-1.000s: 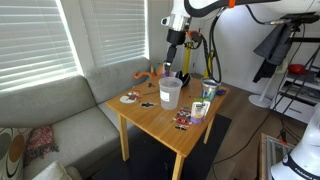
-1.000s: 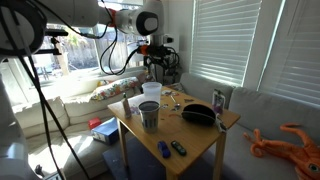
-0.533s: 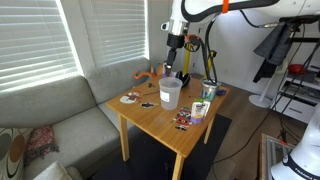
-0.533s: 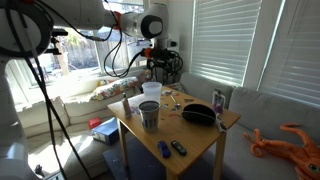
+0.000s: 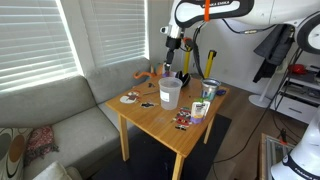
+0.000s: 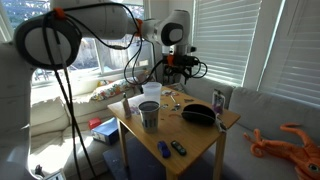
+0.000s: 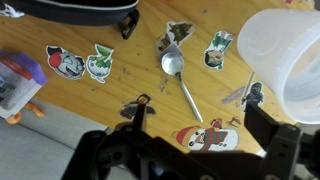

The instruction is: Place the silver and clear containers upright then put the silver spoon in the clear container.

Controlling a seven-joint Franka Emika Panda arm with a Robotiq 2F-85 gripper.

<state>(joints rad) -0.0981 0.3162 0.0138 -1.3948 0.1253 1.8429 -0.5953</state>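
Pincer (image 7: 203,125): spread wide, pinching nothing; hung above the surface over the handle end of the spoon, apparently lined up for a pick.
Surface (image 5: 160,122): small wooden table beside a sofa (image 5: 60,120); carries every task item.
Clear container (image 7: 287,55): upright, mouth facing up; just beside the spoon but apart from it; standing this way, ready to take the spoon from above.
Silver container (image 6: 149,116): upright near the table edge, just in front of the clear one in an exterior view; seemingly in no need of righting.
Spoon (image 7: 178,78): flat on the bare wood, bowl away from the pincer, handle slanting back toward it; not yet gripped, so probably the one step left.
Stickers (image 7: 65,60): scattered flat around the spoon; no hindrance to a grasp, by the look of it.
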